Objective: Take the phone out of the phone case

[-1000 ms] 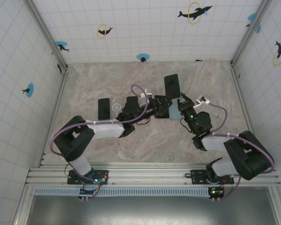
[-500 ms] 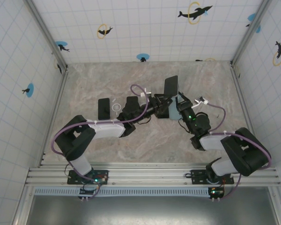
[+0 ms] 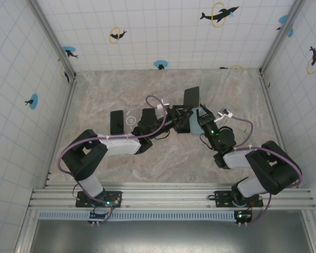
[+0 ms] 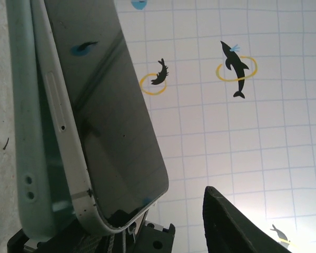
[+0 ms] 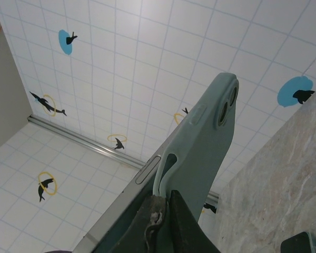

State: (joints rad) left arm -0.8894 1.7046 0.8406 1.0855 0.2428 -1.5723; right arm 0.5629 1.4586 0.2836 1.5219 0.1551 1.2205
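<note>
Above the middle of the table the black phone (image 3: pixel 191 97) is held tilted, half out of the pale green phone case (image 3: pixel 195 123). In the left wrist view the dark screen of the phone (image 4: pixel 105 105) leans away from the case (image 4: pixel 37 158), which lies behind it on the left. My left gripper (image 4: pixel 174 221) is open; the phone's lower corner sits against one finger and the other finger (image 4: pixel 237 226) stands apart. My right gripper (image 5: pixel 166 197) is shut on the stretched lip of the case (image 5: pixel 200 153), beside the phone's metal edge (image 5: pixel 121 205).
A second black phone (image 3: pixel 116 122) lies flat to the left, with a small white ring (image 3: pixel 130 120) next to it. Both arms meet at the centre of the marble table (image 3: pixel 121 89). Tiled walls close it in on three sides.
The phone has tipped up and shifted slightly left. My right gripper has moved a little left and closer to the left gripper.
</note>
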